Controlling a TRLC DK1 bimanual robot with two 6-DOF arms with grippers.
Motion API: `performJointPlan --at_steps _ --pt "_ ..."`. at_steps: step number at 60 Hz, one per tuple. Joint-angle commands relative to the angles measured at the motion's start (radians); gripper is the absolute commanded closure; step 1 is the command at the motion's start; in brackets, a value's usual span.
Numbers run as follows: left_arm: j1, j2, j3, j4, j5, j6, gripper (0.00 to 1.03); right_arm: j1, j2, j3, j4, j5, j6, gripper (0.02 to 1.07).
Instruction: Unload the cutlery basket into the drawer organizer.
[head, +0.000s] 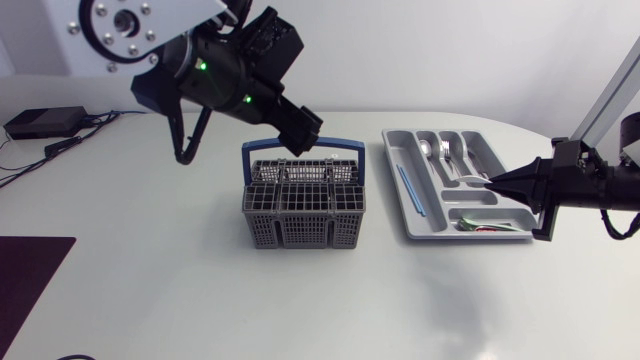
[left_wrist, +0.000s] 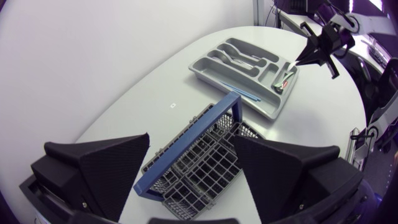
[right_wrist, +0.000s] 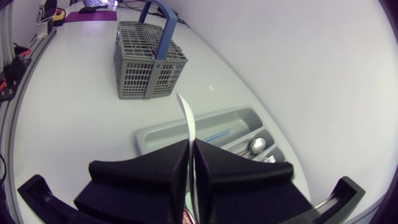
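The left gripper (head: 300, 132), fingers spread wide, hangs over the handle of the grey cutlery basket (head: 303, 208). The right gripper (right_wrist: 191, 146) is clamped on a thin pale blade (right_wrist: 186, 115), with its tip over the drawer organizer (head: 394, 160). The blade shows most plainly in the right wrist view. The head view shows spoons (head: 448, 152) and a blue stick (head: 408, 190) lying in separate compartments.
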Motion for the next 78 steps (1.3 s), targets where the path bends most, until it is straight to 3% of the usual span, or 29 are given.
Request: performJointPlan --at_steps 1,14,23,39,60,69,74,78 --pt "-0.004 -0.071 -0.088 0.048 -0.026 0.076 0.05 -0.023 0.119 0.107 -0.131 -0.011 -0.165 0.97" --pt "-0.015 -0.192 -0.296 0.222 -0.069 0.177 0.05 -0.042 0.357 0.346 -0.404 0.041 -0.308 0.97" --pt "-0.012 -0.239 -0.386 0.281 -0.076 0.208 0.05 -0.038 0.498 0.507 -0.602 0.101 -0.381 0.97" --pt "-0.009 -0.296 -0.504 0.363 -0.078 0.252 0.05 -0.031 0.711 0.745 -0.813 0.188 -0.378 0.97" --pt "-0.025 -0.307 -0.53 0.383 -0.078 0.261 0.05 0.0 0.794 0.754 -0.845 0.279 -0.377 0.96" --pt "-0.039 -0.316 -0.535 0.383 -0.08 0.264 0.05 0.001 0.78 0.711 -0.74 0.291 -0.34 0.65" --pt "-0.05 -0.319 -0.536 0.383 -0.084 0.264 0.05 0.005 0.78 0.705 -0.704 0.306 -0.306 0.33" --pt "-0.056 -0.324 -0.535 0.383 -0.09 0.264 0.05 0.0 0.763 0.699 -0.668 0.297 -0.28 0.2"
